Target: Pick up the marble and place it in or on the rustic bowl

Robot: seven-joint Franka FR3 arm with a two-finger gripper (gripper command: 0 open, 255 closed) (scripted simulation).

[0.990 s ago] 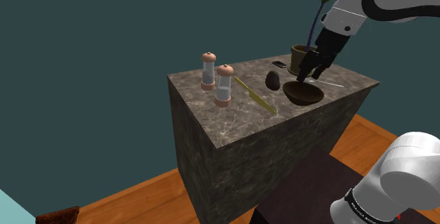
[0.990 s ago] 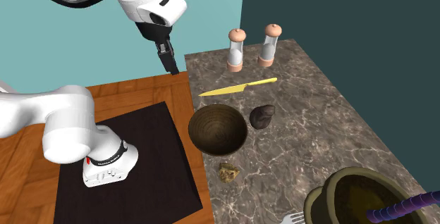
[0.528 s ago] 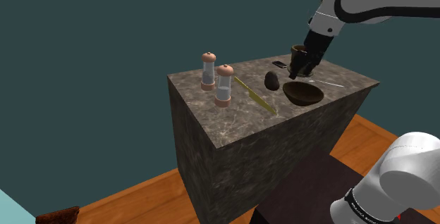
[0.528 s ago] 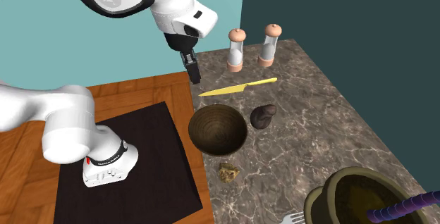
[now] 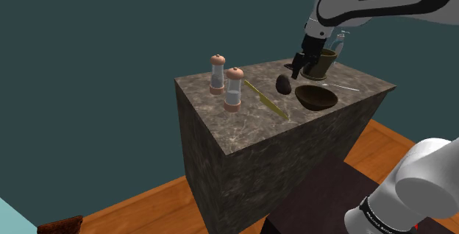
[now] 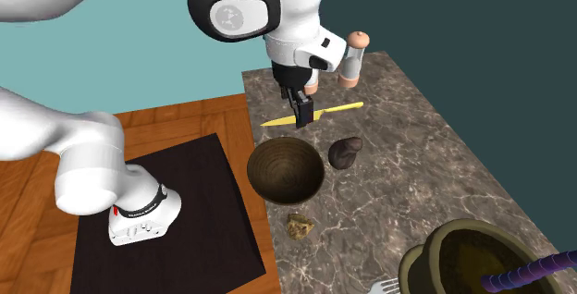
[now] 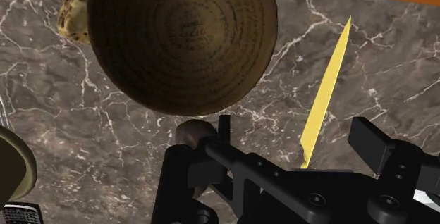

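End effector (image 6: 303, 116) open, empty, above the veined surface (image 6: 416, 153).
Second exterior view: it hangs mid-frame over the yellow knife (image 6: 337, 108); dark marble (image 6: 344, 153) just right of the brown bowl (image 6: 285, 169).

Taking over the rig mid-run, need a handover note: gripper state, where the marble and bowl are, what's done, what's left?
Gripper: open and empty, above the counter, close to the yellow knife and the marble.
Marble: a dark lump lying on the counter beside the bowl. It is untouched and not between the fingers.
Bowl: upright, empty, near the counter's edge.
Done: nothing grasped yet.
Left: lower onto the marble, grip it, lift it, and set it in the bowl.
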